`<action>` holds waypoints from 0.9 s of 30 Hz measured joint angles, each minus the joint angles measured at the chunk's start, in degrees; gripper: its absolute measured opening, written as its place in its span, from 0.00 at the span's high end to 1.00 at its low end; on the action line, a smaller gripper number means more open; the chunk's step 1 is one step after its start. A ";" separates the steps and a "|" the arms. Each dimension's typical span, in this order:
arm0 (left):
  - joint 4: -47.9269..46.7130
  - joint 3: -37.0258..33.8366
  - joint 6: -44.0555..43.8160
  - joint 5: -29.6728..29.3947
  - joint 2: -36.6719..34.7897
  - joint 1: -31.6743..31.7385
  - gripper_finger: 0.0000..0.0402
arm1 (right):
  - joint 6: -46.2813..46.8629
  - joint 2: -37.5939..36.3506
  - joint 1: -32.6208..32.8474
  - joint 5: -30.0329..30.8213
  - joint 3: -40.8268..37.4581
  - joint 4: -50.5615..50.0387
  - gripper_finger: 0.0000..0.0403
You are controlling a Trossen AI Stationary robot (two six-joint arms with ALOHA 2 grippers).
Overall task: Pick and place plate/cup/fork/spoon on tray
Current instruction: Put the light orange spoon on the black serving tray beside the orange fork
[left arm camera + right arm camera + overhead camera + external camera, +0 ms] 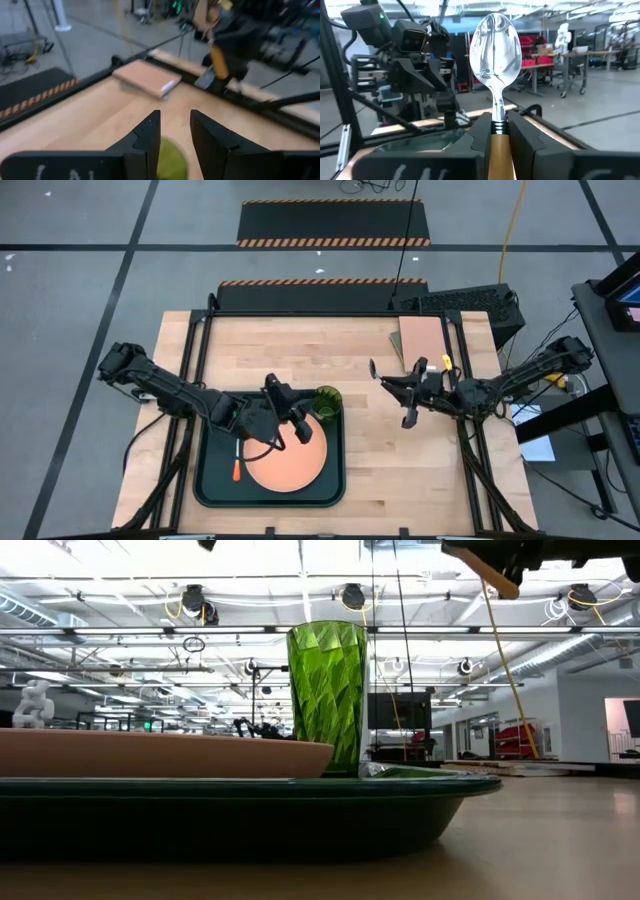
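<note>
The dark green tray lies at the table's near left. On it lie the salmon-orange plate and, to the plate's left, the red-handled fork. The green cup stands upright on its base in the tray's far right corner, as the low view shows. My left gripper is open above the plate, beside the cup, which shows below the fingers in the left wrist view. My right gripper is shut on the spoon, above the table's right middle. My right gripper pinches the spoon's yellow-orange handle between its two fingers, right where the metal neck begins. The fingers lie along the spoon. The silver bowl sticks out past the fingertips toward the table's left. The spoon is lifted clear of the table.
A tan notebook-like pad lies at the table's far right. Bare wood lies between the tray and my right gripper. The tray's raised rim shows close in the low view.
</note>
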 joint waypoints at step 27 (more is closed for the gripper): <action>24.49 10.88 21.49 11.13 18.93 2.50 0.53 | -7.27 15.76 6.35 -3.91 2.93 29.75 0.92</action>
